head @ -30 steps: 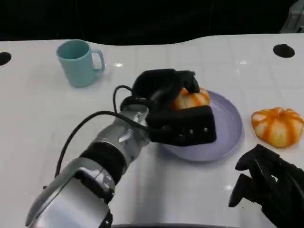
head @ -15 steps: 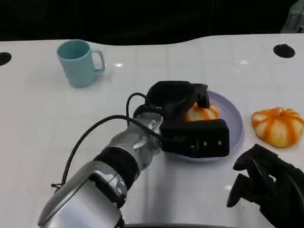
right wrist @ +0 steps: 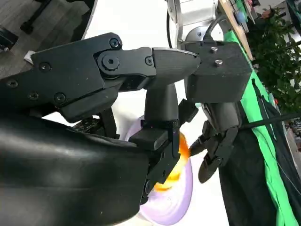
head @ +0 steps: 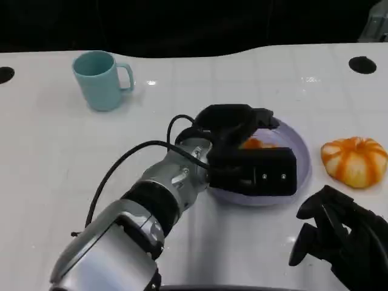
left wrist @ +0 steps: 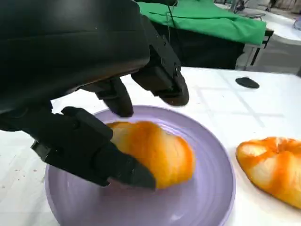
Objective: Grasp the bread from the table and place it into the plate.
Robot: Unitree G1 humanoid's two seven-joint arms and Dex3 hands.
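An orange-striped bread lies on the purple plate. My left hand hovers over it; the thumb rests against the bread's near side and the other fingers stand clear above it with a gap. In the head view a sliver of the bread shows under the hand, on the plate. My right hand sits low at the table's near right, fingers apart, holding nothing. The right wrist view shows the left hand over the bread and plate.
A second striped bread lies on the table right of the plate and also appears in the left wrist view as the second bread. A teal mug stands at the far left. Dark round holes mark the white table's far corners.
My left hand carried the bread rightward and down onto the middle of the plate, and its upper fingers came off the bread. The right hand stayed still.
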